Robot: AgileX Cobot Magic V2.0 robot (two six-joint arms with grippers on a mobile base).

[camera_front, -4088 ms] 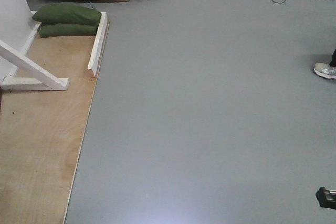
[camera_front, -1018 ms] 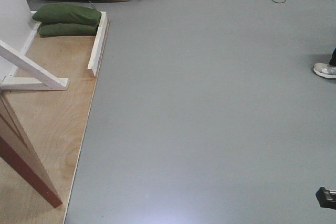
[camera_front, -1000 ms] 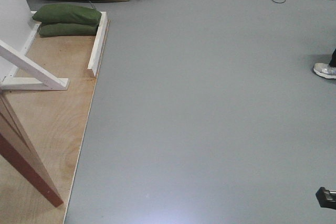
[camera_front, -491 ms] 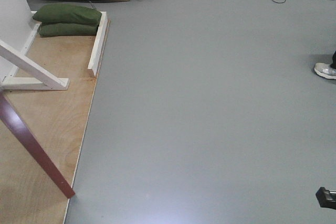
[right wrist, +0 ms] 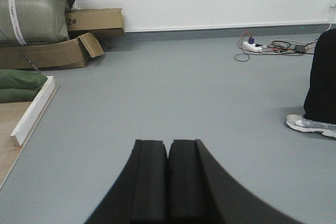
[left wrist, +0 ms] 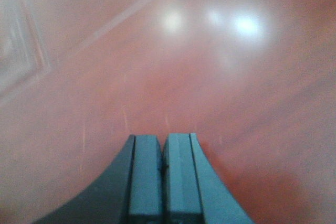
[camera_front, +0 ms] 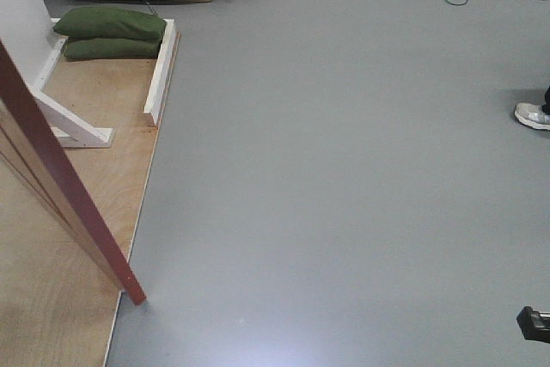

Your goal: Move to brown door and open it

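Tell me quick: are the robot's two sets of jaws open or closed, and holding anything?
Left gripper: closed, holding nothing, facing the brown door.
Right gripper: closed, holding nothing.

The left gripper [left wrist: 161,140] has its two dark fingers [left wrist: 144,177] pressed flat together with nothing between them. The fingers lie side by side with the wrist level, and the tips point straight at the face of the door [left wrist: 220,77], very near it. The close view is blurred, so it cannot be told whether the tips touch the door. The right gripper [right wrist: 168,144] is also closed and empty, its black fingers [right wrist: 149,182] meeting along a thin seam. It is held low and level, aimed off to the right of the door rather than at it.
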